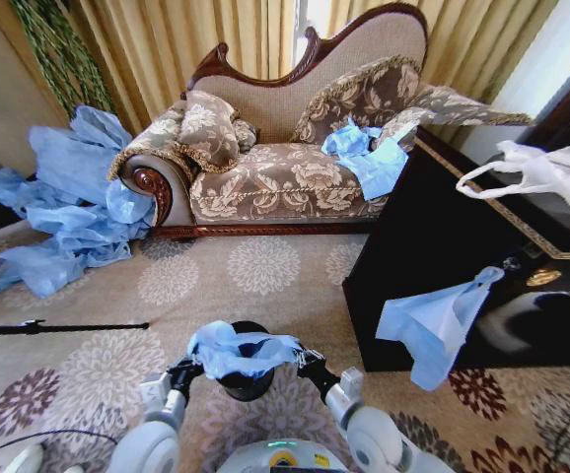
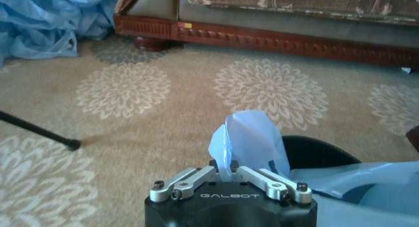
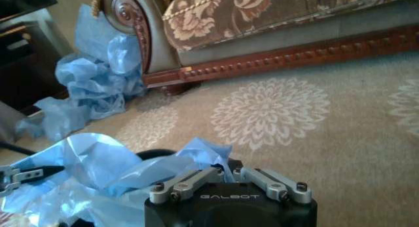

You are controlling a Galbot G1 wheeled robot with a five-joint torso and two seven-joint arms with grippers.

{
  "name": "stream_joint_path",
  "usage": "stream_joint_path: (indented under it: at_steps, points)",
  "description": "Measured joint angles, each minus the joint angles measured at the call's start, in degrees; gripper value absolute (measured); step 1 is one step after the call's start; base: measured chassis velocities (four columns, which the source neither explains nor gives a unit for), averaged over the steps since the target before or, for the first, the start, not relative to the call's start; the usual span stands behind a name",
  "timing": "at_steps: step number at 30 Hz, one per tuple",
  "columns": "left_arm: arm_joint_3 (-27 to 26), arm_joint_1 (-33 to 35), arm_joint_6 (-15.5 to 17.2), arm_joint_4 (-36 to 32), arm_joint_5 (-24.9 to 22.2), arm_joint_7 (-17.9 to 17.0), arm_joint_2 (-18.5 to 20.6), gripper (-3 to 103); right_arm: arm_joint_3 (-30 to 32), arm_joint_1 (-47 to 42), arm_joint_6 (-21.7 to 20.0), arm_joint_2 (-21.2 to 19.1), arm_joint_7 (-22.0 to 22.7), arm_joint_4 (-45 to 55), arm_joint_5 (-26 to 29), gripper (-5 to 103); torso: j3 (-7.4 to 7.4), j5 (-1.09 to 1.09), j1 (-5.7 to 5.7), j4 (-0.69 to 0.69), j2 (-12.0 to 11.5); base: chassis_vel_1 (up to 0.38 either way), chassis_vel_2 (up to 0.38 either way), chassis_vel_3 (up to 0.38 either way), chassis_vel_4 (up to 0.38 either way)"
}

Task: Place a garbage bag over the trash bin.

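overhead, garbage bag (image 1: 244, 352) between both hands, above trash bin (image 1: 247, 382)

You have a sofa (image 1: 285, 148) at the rug's (image 1: 255, 286) far edge, a blue bag heap (image 1: 63, 202) at its left end, a dark cabinet (image 1: 463, 246) right with a white bag (image 1: 551, 172) on top.

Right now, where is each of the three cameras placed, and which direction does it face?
Head view: on the robot's head, looking forward and down at the trash bin, the carpet and the sofa; both arms show.
Left wrist view: behind the left claw, pinching the garbage bag, facing the sofa base.
Right wrist view: behind the right claw, pinching the bag, facing the sofa's scrolled end.
Shared: both wrist views show the bag, the bin and the sofa.
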Motion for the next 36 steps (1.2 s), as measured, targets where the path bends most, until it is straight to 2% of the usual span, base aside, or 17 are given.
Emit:
stream_joint_path:
  at_steps: [7,12,18,24,30,33,34,36]
  points:
    - [0.6,-8.0,0.8,3.5,-3.8,-0.2,4.5,0,-1.6,7.4,-1.0,-0.3,-1.7,-6.3,1.6,0,0.00,0.01,0.00,0.00,0.0,0.000,0.000,0.000,0.000]
    - [1.3,-14.7,1.4,8.2,-6.7,-0.5,6.4,0,-4.8,13.0,-0.9,1.2,-3.9,-13.5,0.8,0,0.01,0.00,0.00,0.00,0.0,0.000,0.000,0.000,0.000]
    - [3.9,-20.2,2.1,13.4,-9.7,-1.1,6.6,0,-7.2,16.8,-0.8,2.7,-5.5,-18.3,0.4,0,0.00,0.01,0.00,0.00,0.0,0.000,0.000,0.000,0.000]
    - [6.9,-27.2,2.2,22.3,-12.8,-4.4,4.4,0,-8.5,19.8,-0.6,2.9,-9.0,-23.6,-1.7,0,0.00,-0.01,0.00,-0.01,0.0,0.000,0.000,0.000,0.000]
    - [6.8,-27.0,4.7,24.9,-13.0,-4.9,4.1,0,-8.7,20.1,-0.4,2.6,-11.7,-25.8,-3.0,0,0.00,0.00,0.00,0.00,0.0,0.000,0.000,0.000,0.000]
    - [6.2,-24.7,6.4,23.8,-13.6,-4.9,4.4,-1,-8.7,19.7,-0.4,2.0,-13.1,-26.2,-3.2,0,0.00,0.00,0.00,0.01,0.0,0.000,0.000,0.000,0.000]
    - [5.7,-23.3,7.6,22.5,-14.2,-4.8,4.6,4,-8.7,19.4,-0.4,1.7,-13.7,-26.2,-3.4,0,-0.01,0.01,0.00,0.01,0.0,0.000,0.000,0.000,0.000]
    - [5.3,-22.1,8.4,21.4,-14.7,-4.8,4.6,4,-8.7,19.0,-0.3,1.4,-14.2,-26.2,-3.5,0,-0.01,0.01,0.00,0.00,0.0,0.000,0.000,0.000,0.000]
